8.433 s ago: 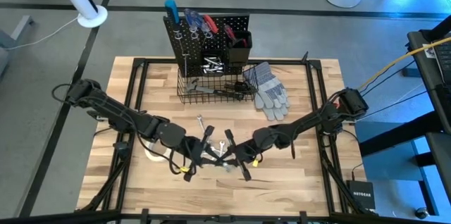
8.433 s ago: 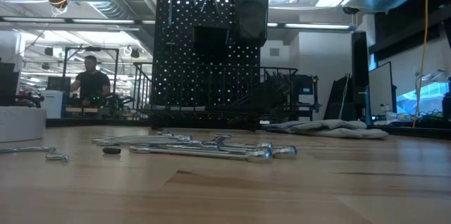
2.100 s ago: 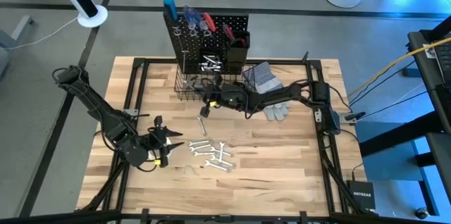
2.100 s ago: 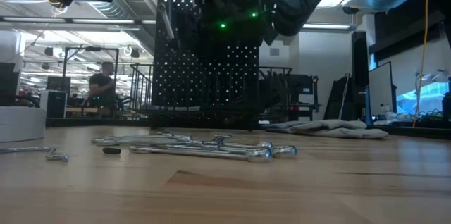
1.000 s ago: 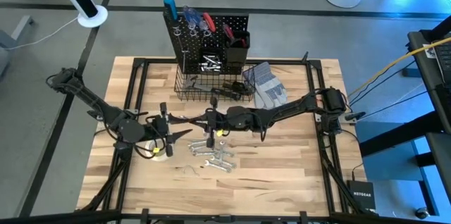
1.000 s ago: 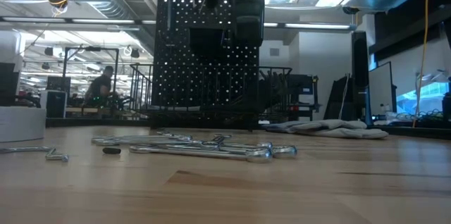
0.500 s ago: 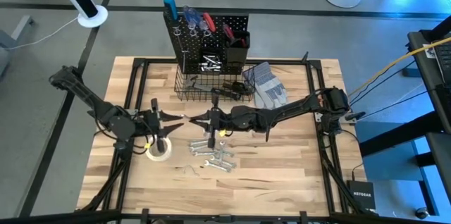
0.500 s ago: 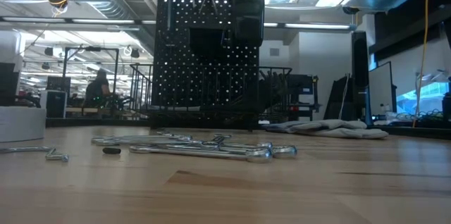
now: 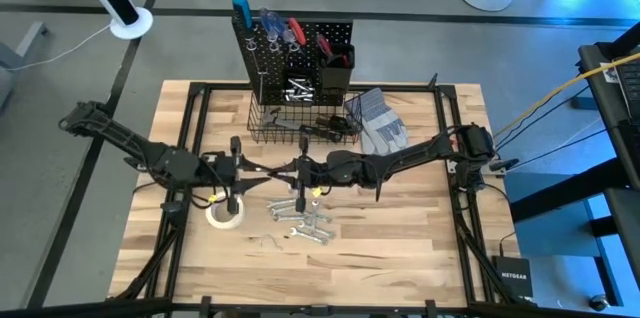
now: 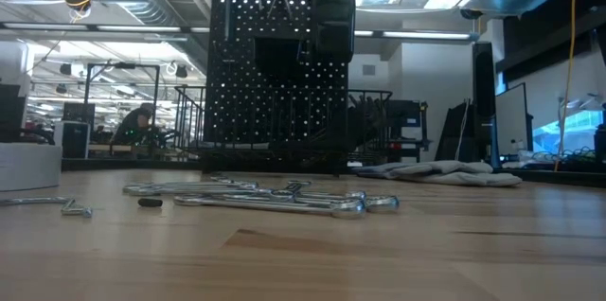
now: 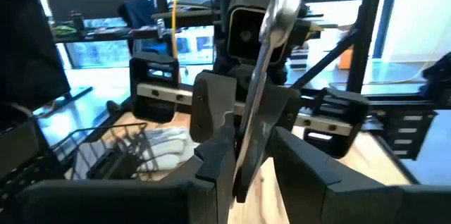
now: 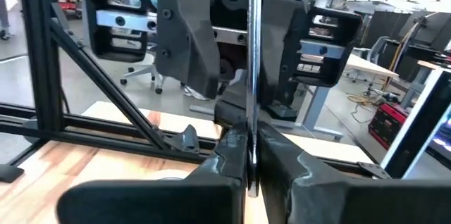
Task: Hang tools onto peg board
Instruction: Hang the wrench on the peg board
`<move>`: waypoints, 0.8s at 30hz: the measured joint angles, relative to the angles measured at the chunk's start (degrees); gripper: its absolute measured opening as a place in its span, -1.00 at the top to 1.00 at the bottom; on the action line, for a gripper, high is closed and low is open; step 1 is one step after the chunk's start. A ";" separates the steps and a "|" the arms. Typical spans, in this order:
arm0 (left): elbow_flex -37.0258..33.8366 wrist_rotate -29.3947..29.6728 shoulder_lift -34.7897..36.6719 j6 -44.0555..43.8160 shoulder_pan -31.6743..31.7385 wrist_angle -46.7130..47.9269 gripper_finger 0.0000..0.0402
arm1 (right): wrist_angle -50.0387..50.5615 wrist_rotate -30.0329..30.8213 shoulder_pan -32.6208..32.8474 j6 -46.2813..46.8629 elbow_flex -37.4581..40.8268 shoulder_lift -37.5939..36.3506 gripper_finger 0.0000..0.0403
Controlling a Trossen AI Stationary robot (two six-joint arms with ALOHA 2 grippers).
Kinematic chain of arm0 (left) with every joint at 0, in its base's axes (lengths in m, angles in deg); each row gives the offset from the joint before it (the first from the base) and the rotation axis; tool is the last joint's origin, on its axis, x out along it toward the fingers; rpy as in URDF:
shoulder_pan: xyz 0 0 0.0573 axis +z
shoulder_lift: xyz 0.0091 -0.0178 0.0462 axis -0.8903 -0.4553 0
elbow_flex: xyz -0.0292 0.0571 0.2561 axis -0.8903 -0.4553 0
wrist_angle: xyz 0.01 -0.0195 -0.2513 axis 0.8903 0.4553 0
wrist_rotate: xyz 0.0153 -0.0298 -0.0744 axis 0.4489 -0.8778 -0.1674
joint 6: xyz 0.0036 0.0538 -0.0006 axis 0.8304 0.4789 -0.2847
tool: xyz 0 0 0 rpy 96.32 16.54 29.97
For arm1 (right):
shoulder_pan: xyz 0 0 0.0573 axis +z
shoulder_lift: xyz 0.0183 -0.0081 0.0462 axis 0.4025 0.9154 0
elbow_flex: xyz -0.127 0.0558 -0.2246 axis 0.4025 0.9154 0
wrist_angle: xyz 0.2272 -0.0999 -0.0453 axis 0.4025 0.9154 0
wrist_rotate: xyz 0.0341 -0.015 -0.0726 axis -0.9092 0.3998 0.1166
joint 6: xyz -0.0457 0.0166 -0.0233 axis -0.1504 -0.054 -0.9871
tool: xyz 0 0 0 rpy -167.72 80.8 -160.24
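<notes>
Above the middle of the bench, my two grippers meet tip to tip over the loose tools. My right gripper is clenched on a silver wrench, which stands upright between its fingers, its flat edge on to the right wrist camera. My left gripper has its fingers part open around the same wrench from the opposite side, so only the right one grips it; in the left wrist view the wrench rises tilted, its head in front of my right arm's wrist. From above, the held wrench hangs just beyond the pile of silver wrenches lying on the bench, near side of centre. A white tape roll lies flat to the left of that pile, under my left arm. The peg board stands upright at the far edge of the bench, with red- and blue-handled screwdrivers in its top and a wire basket at its base. Grey work gloves lie to the right of the basket. A person shows in the room behind
</notes>
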 joint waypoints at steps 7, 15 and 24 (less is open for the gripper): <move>0.00 -0.23 -0.27 1.50 2.43 0.60 0.64 | -0.17 0.40 -0.08 0.00 0.00 0.00 0.88; 0.00 -0.26 -0.27 4.88 2.68 0.74 0.94 | -0.06 0.46 -0.08 -0.15 0.00 0.00 0.86; 8.24 3.30 2.68 -4.33 4.27 28.74 0.98 | 23.96 6.69 2.04 0.37 -0.04 -10.70 0.46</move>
